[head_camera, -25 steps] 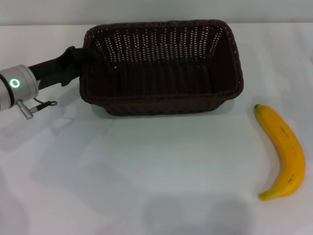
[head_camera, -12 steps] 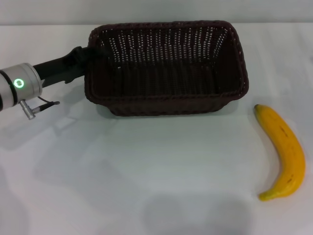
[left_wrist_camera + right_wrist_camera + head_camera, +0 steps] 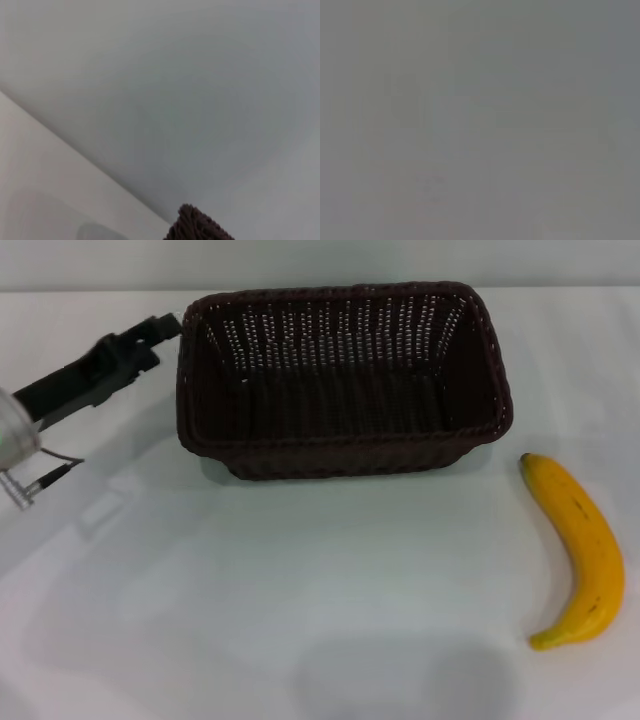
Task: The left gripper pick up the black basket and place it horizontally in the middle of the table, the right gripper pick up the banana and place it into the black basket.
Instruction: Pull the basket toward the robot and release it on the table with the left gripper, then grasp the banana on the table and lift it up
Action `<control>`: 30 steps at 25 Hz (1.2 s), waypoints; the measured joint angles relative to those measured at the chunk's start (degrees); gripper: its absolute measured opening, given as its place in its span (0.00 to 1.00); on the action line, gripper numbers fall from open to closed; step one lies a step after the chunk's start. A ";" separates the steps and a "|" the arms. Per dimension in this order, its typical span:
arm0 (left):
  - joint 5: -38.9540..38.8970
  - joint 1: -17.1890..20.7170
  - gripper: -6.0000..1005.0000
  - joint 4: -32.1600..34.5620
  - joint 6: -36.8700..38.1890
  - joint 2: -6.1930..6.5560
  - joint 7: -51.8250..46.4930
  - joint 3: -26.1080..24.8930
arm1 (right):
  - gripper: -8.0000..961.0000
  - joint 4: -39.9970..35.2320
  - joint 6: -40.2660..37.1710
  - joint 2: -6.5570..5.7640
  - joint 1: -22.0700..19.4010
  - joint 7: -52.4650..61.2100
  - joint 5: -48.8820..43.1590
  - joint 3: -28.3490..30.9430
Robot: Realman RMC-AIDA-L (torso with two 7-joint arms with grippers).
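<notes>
The black basket (image 3: 340, 443) stands upright and lengthwise on the white table (image 3: 300, 590), at the back middle, and nothing lies in it. My left gripper (image 3: 166, 327) is just left of the basket's left rim, apart from it, open and holding nothing. A bit of the basket's braided rim shows in the left wrist view (image 3: 197, 227). The banana (image 3: 585, 550) lies on the table at the right, in front of the basket's right end. My right gripper is out of view; the right wrist view shows only plain grey.
The left arm's silver wrist (image 3: 15, 440) with a small cable sits at the left edge of the table. Bare tabletop lies in front of the basket, between it and the banana.
My left gripper has let go of the basket's left rim and drawn back to the left. The basket shifted slightly right and now rests on the table. The banana has not moved.
</notes>
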 joint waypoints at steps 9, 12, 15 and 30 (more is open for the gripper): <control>-13.43 6.88 0.77 -1.25 -7.41 -0.85 17.79 -2.81 | 0.92 -0.47 -0.32 -0.04 -0.18 0.17 0.00 4.73; -22.50 9.25 0.77 -5.35 -8.57 -0.94 28.14 -3.07 | 0.92 -0.40 -0.16 -0.09 -0.37 3.00 0.00 6.47; -29.82 10.92 0.77 -8.89 -9.20 -0.88 37.88 -3.17 | 0.92 -0.56 -0.17 -0.28 -0.53 7.39 0.00 7.44; -44.79 10.01 0.78 -11.84 1.50 -0.34 55.55 -3.21 | 0.91 -4.61 -1.20 -0.85 -4.43 27.09 -0.86 1.71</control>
